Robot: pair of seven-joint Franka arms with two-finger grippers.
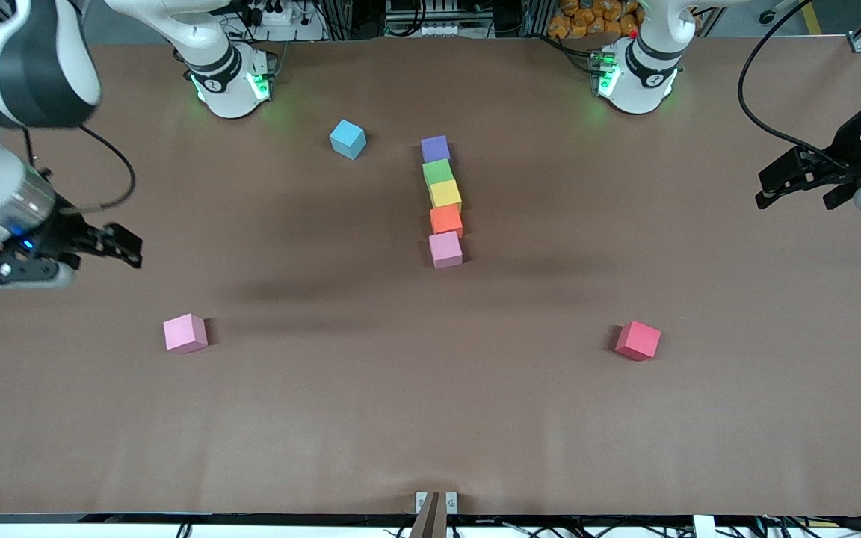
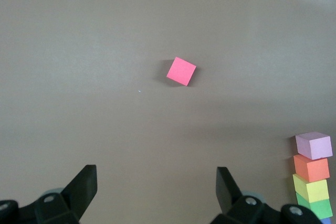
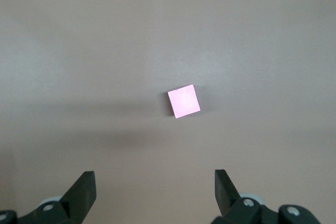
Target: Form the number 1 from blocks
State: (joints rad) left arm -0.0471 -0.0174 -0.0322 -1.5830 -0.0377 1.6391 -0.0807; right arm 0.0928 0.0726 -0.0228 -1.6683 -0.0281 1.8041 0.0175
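Note:
Five blocks touch in a straight column at mid-table: purple point(image 1: 435, 148) nearest the bases, then green point(image 1: 438, 172), yellow point(image 1: 445, 194), orange point(image 1: 445, 220) and light pink point(image 1: 445, 249). The left wrist view shows the same column at its edge, from the light pink block point(image 2: 313, 145) to the green block point(image 2: 311, 205). My left gripper point(image 1: 793, 193) point(image 2: 156, 184) hangs open and empty over the left arm's end of the table. My right gripper point(image 1: 102, 254) point(image 3: 155, 187) hangs open and empty over the right arm's end.
A loose blue block point(image 1: 347, 139) lies near the right arm's base. A loose pink block point(image 1: 185, 332) point(image 3: 184, 100) lies toward the right arm's end, nearer the camera. A red-pink block point(image 1: 637, 340) point(image 2: 181, 71) lies toward the left arm's end.

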